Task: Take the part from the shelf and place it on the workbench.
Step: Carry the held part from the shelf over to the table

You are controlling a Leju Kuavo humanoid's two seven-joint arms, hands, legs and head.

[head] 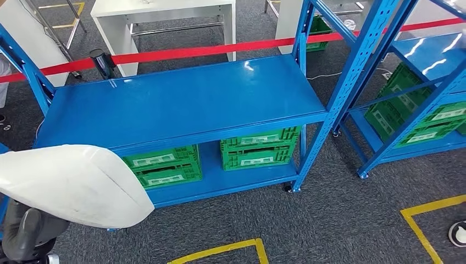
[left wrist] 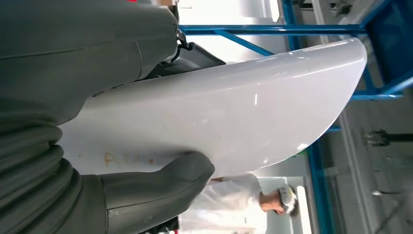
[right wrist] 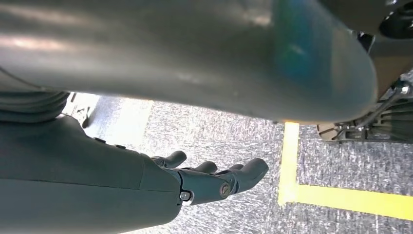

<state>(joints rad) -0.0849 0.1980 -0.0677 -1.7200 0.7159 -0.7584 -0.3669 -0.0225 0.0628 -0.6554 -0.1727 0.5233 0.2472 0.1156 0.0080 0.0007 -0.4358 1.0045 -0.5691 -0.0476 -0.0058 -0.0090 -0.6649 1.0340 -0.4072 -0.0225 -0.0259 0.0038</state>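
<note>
The large, smooth white curved shell part (head: 71,184) is cut off at the head view's left edge, and it hides most of the left hand (head: 30,234) beneath it, where only grey wrist and finger shapes show at the lower left corner. In the left wrist view the left hand (left wrist: 146,187) grips this part (left wrist: 234,112): the thick grey thumb (left wrist: 187,170) presses on one face, and darker fingers (left wrist: 195,53) wrap over the opposite edge, mostly hidden. The part is held in the air in front of the blue metal shelf (head: 181,102), just beside its lower left end and clear of its top board. The right hand (right wrist: 214,178) hangs over grey carpet floor (right wrist: 219,136) near a yellow tape line (right wrist: 292,165), fingers apart, slightly curled, holding nothing. Green plastic crates (head: 258,147) sit on the shelf's lower level.
</note>
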